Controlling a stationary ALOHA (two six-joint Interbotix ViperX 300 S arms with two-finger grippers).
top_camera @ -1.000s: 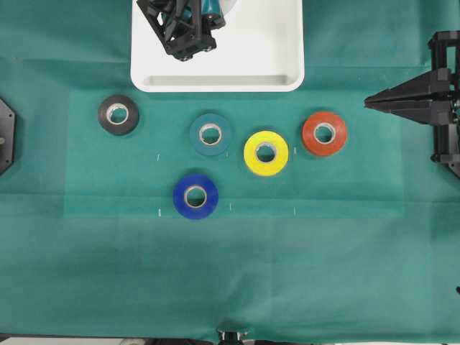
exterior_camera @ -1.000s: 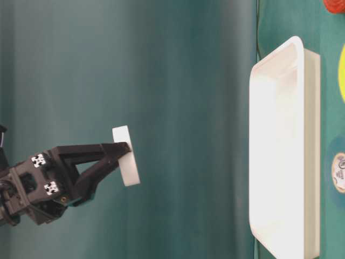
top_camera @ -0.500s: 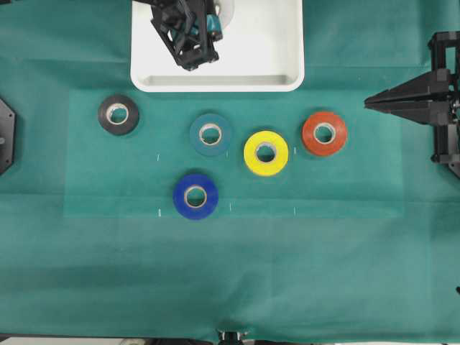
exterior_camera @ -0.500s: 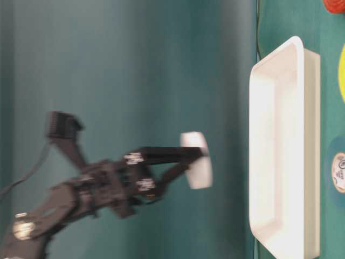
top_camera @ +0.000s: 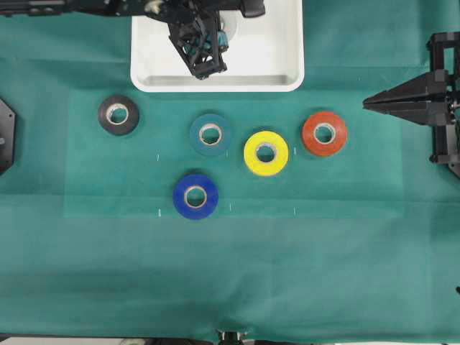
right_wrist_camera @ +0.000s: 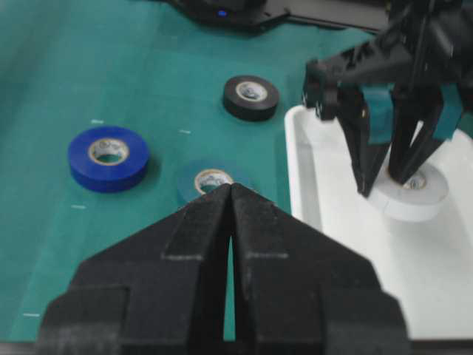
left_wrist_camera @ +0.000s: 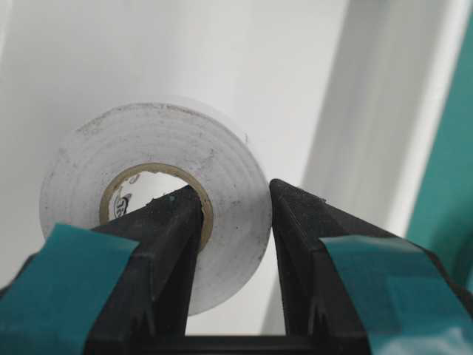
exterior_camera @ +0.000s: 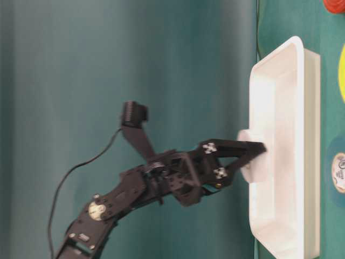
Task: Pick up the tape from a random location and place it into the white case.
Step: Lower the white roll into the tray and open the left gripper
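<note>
Six rolls (one white tape point(left_wrist_camera: 155, 192))

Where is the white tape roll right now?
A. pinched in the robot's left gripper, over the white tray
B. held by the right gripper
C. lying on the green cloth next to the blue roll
A: the left gripper pinches the white tape, one finger through its core, over the white case.

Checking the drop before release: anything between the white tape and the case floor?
Nothing visible. The left gripper holds the tape by its wall, over the white case, still well above bare floor. The other rolls lie outside on the cloth.
</note>
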